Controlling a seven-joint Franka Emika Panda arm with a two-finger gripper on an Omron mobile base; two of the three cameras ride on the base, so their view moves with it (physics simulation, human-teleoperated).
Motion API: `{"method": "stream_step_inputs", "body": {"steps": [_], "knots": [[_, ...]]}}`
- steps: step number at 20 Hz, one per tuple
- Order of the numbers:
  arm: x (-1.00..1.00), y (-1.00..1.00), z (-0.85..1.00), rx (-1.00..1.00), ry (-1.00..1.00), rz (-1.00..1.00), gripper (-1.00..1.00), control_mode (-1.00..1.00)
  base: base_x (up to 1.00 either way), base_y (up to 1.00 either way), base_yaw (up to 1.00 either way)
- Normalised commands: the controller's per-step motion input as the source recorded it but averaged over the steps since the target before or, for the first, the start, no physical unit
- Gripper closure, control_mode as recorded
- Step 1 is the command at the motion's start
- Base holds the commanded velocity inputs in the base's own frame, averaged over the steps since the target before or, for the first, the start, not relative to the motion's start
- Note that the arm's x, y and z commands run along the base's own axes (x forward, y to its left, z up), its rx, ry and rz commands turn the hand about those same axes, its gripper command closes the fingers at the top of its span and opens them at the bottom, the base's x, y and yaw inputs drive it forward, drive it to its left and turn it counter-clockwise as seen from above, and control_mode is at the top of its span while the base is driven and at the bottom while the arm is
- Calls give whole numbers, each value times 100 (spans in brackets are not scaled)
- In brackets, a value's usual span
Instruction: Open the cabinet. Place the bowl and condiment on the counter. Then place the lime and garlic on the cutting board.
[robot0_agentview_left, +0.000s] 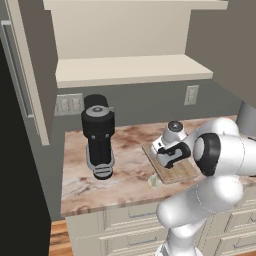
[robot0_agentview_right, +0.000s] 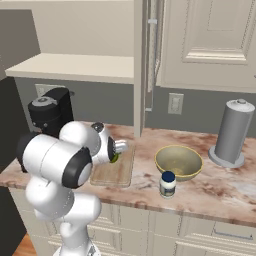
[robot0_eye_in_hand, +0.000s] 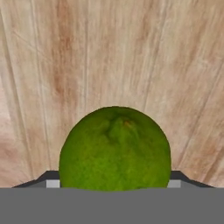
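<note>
Hand view, what have you got? (Spotter)

Lime (robot0_eye_in_hand: 114, 148) sits at 6 o'clock in the frame, with bare board (robot0_eye_in_hand: 109, 52) grain behind it. A fingertip (robot0_eye_in_hand: 52, 183) presses each flank, so I read the gripper (robot0_eye_in_hand: 114, 183) as clamped on the lime. It is wide because the fruit is wide, not because it is slack. (Me)

Why there? (Spotter)

Lime goes on the board, and I judge this is the set-down. I can't tell if it touches the wood yet. (Me)

The rest? (Spotter)

Right base view: cabinet (robot0_agentview_right: 210, 40) doors stand open. Bowl (robot0_agentview_right: 178, 161) is on the counter (robot0_agentview_right: 225, 187) at the board's 3 o'clock. The jar (robot0_agentview_right: 168, 184) is just beside the bowl at its 7 o'clock, so those two look done. Left base view shows a small pale lump (robot0_agentview_left: 154, 181) on the counter at the board's 7 o'clock corner. It is probably the garlic, too small to be sure, and it is off the wood. (Me)

Arm? (Spotter)

It's folded tight. The elbow bulges toward the cameras, the forearm reaches out over the counter edge, and the wrist is tipped so the fingers point down at the board. The hand is low and close over the wood. (Me)
</note>
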Motion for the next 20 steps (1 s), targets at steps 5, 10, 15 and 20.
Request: {"method": "stream_step_inputs", "body": {"steps": [5, 10, 15, 20], "knots": [[3, -1, -6, 3, 0, 0, -100, -100, 0, 0, 0], [-13, -1, 4, 1, -4, 0, -100, -100, 0, 0, 0], [-27, 0, 20, 0, -4, 0, -100, -100, 0, 0, 0], [-34, 5, 36, 0, -1, 0, -100, -100, 0, 0, 0]]}}
